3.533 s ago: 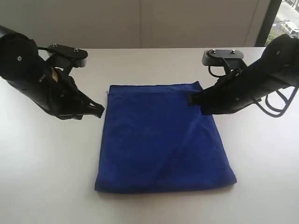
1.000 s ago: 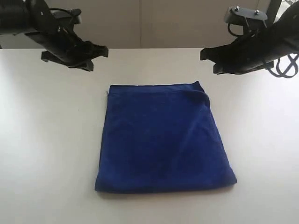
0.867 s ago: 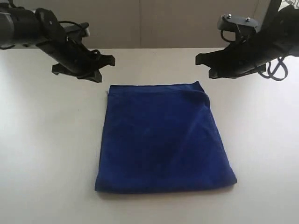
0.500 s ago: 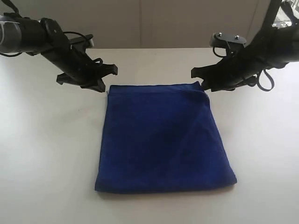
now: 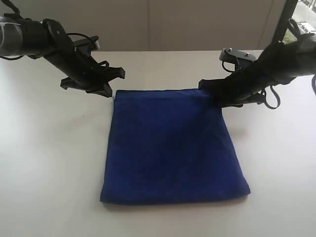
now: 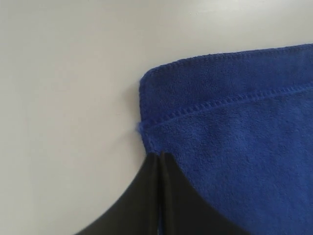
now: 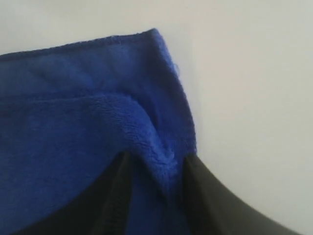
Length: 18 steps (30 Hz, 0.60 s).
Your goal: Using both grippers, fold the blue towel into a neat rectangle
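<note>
The blue towel (image 5: pixel 173 148) lies flat on the table as a folded, roughly square shape. My left gripper (image 5: pixel 111 94) sits at its far left corner. In the left wrist view its fingers are pressed together, and the gripper (image 6: pixel 160 155) rests at the towel's (image 6: pixel 234 122) side edge, just in front of the stitched hem. I see no cloth between them. My right gripper (image 5: pixel 207 90) is down on the far right corner. There the gripper (image 7: pixel 156 164) stands open, and a raised ridge of towel (image 7: pixel 73 122) runs between the two fingers.
The white table (image 5: pixel 49 173) runs all round the towel. A pale wall stands behind the far edge, and a window strip (image 5: pixel 301 19) shows at the upper right. Black cables (image 5: pixel 269 96) hang from the right arm.
Both arms have come down and inward from above the table's far side to the towel's two far corners. The right gripper now covers its corner.
</note>
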Motion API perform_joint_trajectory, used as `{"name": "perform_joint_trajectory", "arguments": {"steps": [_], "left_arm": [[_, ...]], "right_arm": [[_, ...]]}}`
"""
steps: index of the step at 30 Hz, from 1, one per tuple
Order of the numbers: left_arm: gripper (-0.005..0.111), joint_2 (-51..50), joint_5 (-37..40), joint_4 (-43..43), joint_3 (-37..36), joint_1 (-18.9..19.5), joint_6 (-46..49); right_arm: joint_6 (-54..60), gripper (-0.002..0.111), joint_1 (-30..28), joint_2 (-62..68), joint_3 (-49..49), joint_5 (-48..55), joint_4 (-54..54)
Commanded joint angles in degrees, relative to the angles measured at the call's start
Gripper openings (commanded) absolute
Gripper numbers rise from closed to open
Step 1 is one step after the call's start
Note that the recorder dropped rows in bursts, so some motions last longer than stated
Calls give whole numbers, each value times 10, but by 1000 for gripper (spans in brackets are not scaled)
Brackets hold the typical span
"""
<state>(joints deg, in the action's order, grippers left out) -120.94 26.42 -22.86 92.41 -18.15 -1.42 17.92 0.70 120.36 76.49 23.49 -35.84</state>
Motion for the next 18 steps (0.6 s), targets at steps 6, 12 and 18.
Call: {"name": "perform_joint_trajectory", "arguments": {"steps": [6, 12, 18], "left_arm": [[0, 3, 6, -7, 3, -3, 2], [0, 3, 6, -7, 3, -3, 2], [0, 3, 7, -7, 3, -3, 2]], "right_arm": [[39, 34, -1, -6, 43, 83, -12], [183, 34, -1, -10, 43, 155, -102], [198, 34, -1, -10, 43, 116, -115]]}}
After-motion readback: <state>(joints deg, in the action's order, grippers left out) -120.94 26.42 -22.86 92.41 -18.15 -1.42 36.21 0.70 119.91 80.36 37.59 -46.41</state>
